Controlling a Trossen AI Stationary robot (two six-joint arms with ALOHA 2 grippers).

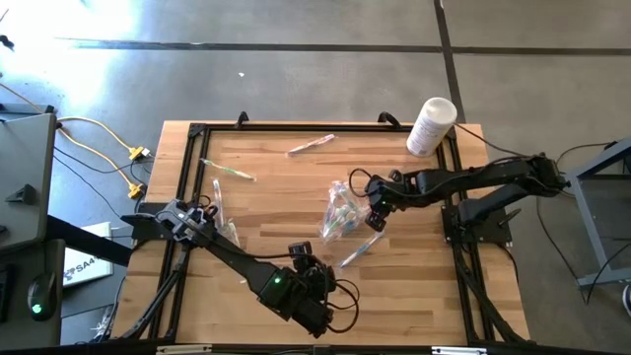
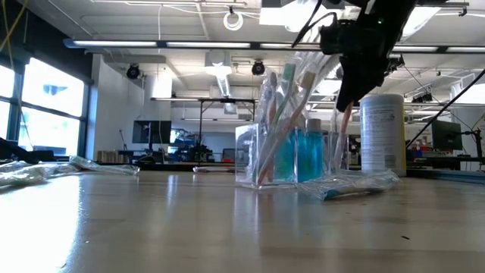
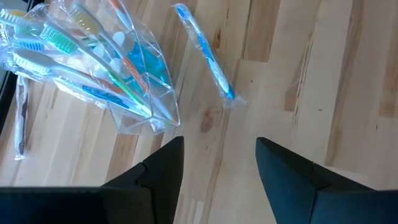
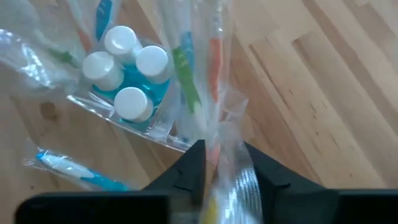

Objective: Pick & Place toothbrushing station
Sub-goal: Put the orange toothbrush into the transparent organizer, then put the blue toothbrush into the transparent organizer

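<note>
Toothbrushes [image 4: 183,68] in crinkly film sleeves stand with teal tubes [image 4: 127,68] in a clear holder [image 1: 340,212] mid-bench [image 1: 276,187]; all look light, thin and slippery, so a pinch low on a stiff handle seems safest. The right hand [image 4: 219,163] hangs over the holder, fingers narrowly parted around one wrapped brush [image 4: 217,134]. The left hand [image 3: 219,163] waits wide and empty near a loose blue brush [image 3: 205,53].

teal tubes [image 4: 127,74] white-capped, blue toothbrush [image 3: 205,53], white canister [image 1: 431,125]
</note>
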